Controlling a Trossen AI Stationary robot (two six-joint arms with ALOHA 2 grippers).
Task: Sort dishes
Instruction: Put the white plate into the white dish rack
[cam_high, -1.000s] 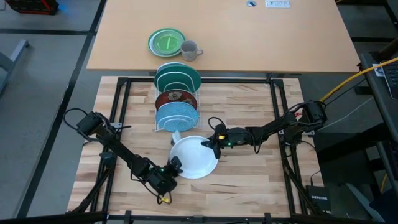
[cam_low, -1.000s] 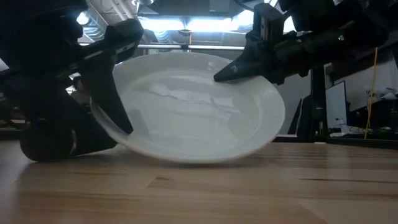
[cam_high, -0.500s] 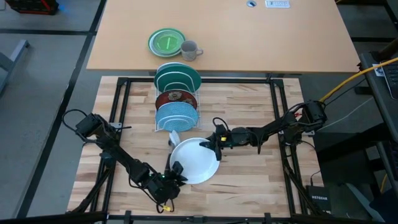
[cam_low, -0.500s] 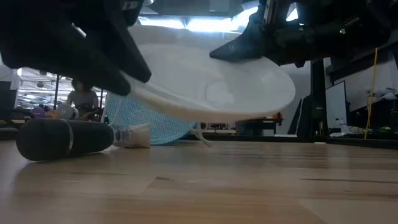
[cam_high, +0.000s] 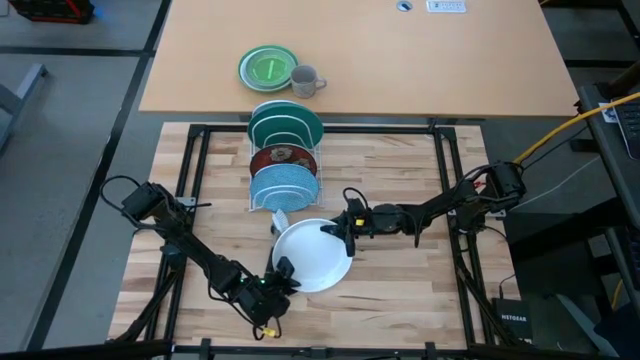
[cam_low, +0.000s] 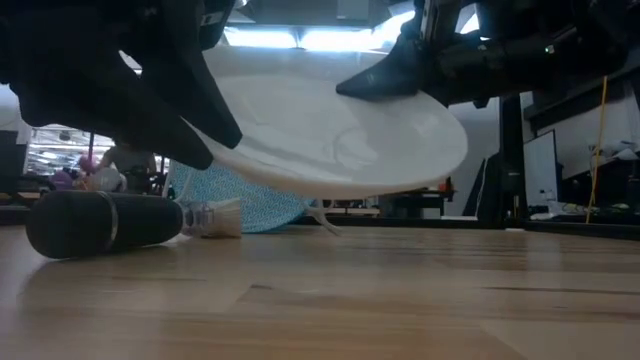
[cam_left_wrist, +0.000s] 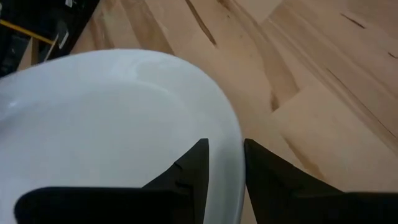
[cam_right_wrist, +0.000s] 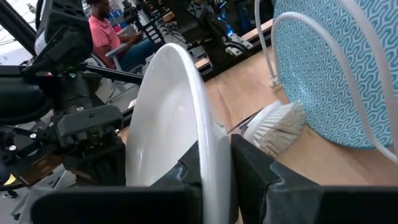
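— Where's the white plate (cam_high: 312, 260)?

— Off the wood, tilted, its rim pinched in my left gripper (cam_high: 283, 277) on one side and my right gripper (cam_high: 341, 230) on the other.

— And the rest?

— Upright on edge in a row just beyond my right gripper: the light blue speckled plate (cam_high: 287, 186) nearest, the dark red patterned plate (cam_high: 284, 158) behind it, the teal plate (cam_high: 286, 124) farthest.

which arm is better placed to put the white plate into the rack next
Probably the right. Both grippers pinch the white plate's rim and hold it off the table, but the right gripper grips the edge nearer the rack, while the left gripper holds the far edge, away from it.
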